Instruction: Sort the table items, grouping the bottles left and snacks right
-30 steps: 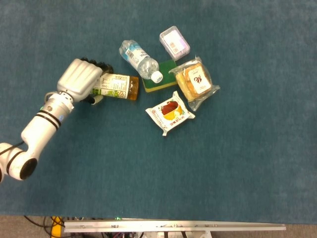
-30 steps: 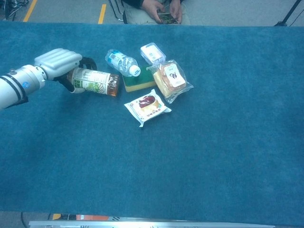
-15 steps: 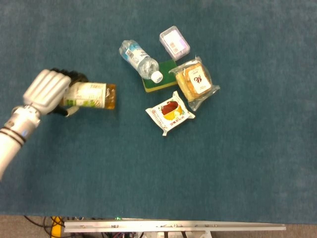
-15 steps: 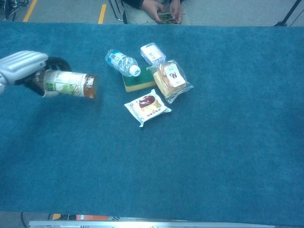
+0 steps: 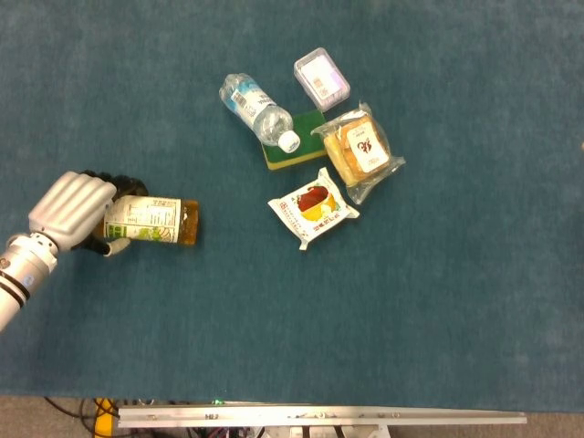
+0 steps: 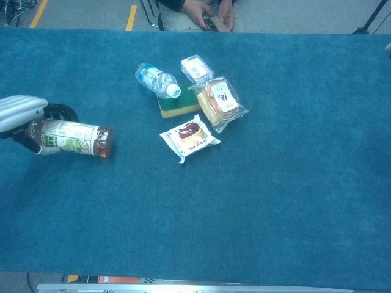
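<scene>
1. Left hand (image 5: 71, 212): white five-finger hand, wrapped around the cap end of the brown tea bottle with the green-and-white label (image 5: 146, 222). I hold it lying sideways, base pointing right, low over the teal carpeted table (image 5: 438, 319), at the far left. Whether it touches the cloth I cannot tell.
2. Right hand: only a fingertip visible at the right edge; state unknown.
3. Step in hand, as I judge it: set this bottle down on the left side. I would lower it level, let the base settle, then open the fingers slowly so the round body does not roll.
4. Clear plastic water bottle with a blue label (image 5: 257, 111): lying with its white cap end over the green-and-yellow sponge (image 5: 294, 151). My likely next pick.
5. Snacks, clustered right of centre: clear-wrapped bread packet (image 5: 359, 150), white cake packet with red print (image 5: 312, 206), small purple-lidded clear box (image 5: 321, 78).
</scene>
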Action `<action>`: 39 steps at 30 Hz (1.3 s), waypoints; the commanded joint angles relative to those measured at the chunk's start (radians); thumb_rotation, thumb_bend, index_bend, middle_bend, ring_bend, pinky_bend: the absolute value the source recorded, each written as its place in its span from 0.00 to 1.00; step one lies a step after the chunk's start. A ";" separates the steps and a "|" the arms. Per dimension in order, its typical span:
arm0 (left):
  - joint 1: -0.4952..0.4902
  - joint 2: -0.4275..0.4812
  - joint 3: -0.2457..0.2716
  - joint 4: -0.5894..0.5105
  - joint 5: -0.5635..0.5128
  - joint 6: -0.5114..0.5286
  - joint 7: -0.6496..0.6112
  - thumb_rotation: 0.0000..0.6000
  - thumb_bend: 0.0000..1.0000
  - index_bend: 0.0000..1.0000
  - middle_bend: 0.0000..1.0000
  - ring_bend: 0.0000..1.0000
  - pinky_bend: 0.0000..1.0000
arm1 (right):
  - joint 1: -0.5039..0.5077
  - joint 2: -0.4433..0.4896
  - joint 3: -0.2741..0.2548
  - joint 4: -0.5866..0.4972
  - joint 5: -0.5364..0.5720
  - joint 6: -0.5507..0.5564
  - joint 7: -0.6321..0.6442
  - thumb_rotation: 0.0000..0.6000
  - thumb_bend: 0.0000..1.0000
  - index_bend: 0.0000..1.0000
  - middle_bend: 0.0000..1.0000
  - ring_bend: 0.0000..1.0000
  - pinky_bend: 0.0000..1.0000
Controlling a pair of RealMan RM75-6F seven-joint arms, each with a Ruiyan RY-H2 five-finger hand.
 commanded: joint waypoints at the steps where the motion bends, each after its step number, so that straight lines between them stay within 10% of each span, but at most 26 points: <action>1: -0.019 0.020 0.018 -0.015 -0.011 -0.070 0.018 1.00 0.26 0.37 0.37 0.29 0.34 | -0.003 0.001 -0.002 0.001 0.001 0.002 0.000 1.00 0.26 0.28 0.33 0.34 0.41; 7: -0.033 0.037 0.006 -0.039 -0.037 -0.109 0.048 1.00 0.26 0.08 0.14 0.09 0.26 | -0.008 0.004 -0.003 0.001 0.000 0.011 0.002 1.00 0.26 0.28 0.33 0.34 0.41; 31: 0.006 0.124 -0.060 -0.121 -0.022 0.032 0.036 1.00 0.26 0.07 0.13 0.08 0.26 | 0.031 0.006 0.004 -0.004 -0.005 -0.045 -0.075 1.00 0.25 0.28 0.33 0.34 0.41; 39: 0.070 0.195 -0.071 -0.191 0.003 0.167 0.064 1.00 0.26 0.07 0.12 0.08 0.24 | 0.135 0.001 0.024 -0.042 0.004 -0.195 -0.201 1.00 0.03 0.21 0.29 0.28 0.39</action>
